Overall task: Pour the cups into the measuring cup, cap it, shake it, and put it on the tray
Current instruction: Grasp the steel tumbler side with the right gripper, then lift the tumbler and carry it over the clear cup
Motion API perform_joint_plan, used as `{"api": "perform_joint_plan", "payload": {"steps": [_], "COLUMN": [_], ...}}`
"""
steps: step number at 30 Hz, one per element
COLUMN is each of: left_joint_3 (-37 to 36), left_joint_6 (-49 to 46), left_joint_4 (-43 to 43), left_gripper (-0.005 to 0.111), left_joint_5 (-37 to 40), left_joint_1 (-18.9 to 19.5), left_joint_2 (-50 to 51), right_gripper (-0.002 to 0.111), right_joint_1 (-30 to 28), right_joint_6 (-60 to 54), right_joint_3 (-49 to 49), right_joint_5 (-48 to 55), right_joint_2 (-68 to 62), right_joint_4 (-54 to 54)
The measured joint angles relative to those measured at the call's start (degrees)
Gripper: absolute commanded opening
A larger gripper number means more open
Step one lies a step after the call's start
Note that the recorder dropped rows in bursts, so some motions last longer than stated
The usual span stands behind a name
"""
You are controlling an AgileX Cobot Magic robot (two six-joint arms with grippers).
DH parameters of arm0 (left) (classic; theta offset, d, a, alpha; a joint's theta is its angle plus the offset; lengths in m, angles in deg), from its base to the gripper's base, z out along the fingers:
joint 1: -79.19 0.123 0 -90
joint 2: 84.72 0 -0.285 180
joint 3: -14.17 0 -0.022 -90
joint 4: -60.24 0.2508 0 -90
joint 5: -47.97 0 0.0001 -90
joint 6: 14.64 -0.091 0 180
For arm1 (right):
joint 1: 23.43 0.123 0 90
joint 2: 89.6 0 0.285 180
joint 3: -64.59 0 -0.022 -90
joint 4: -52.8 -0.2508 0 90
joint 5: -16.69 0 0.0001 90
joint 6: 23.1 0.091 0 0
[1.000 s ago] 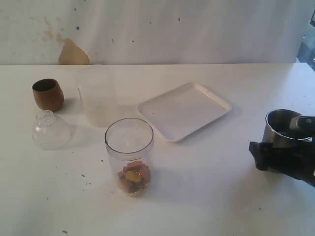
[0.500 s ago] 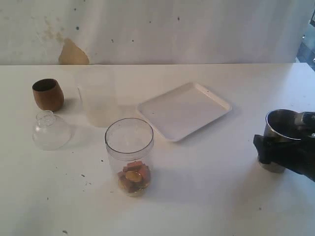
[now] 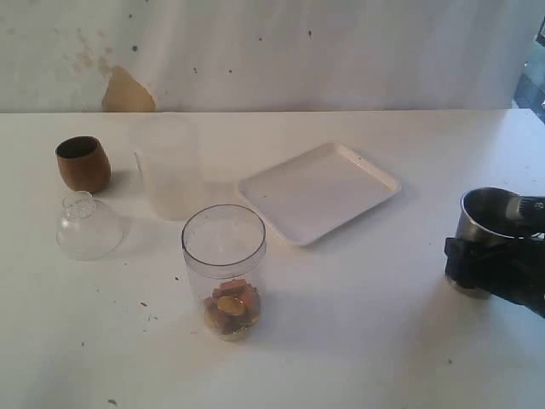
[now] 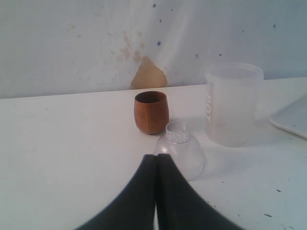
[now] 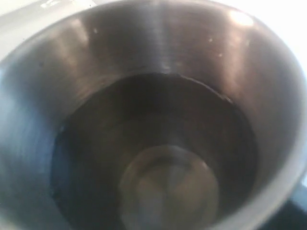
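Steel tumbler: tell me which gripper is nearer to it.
Right. The right gripper is up against the steel tumbler, low on its body. The left gripper, jaws shut, sits far off across the table, facing the wooden cup and clear dome lid.

My left gripper (image 4: pixel 157 158) was matte black all over. It had two smooth fingers (image 4: pixel 134 201), broad and flaring at the base, that curved in to narrow, rounded tips, and their surface was plain and even, with a faint sheen. My right gripper (image 3: pixel 477 260) was black too, a blocky mass with squared edges. On it sat a short grey cylindrical piece (image 3: pixel 521 208) with a pale highlight.
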Motion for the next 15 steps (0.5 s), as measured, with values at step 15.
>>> {"api": "perform_joint_plan", "payload": {"steps": [15], "left_joint_3": [0.0], "left_joint_6": [0.0], "left_joint_4": [0.0], "left_gripper": [0.000], "left_joint_5": [0.0], "left_joint_1": [0.0], "left_joint_2": [0.0], "right_gripper": [0.000], "right_joint_1": [0.0], "right_joint_6": [4.7], "right_joint_3": [-1.1], "right_joint_5": [-1.6], "right_joint_2": [0.6], "right_joint_4": [9.5]}}
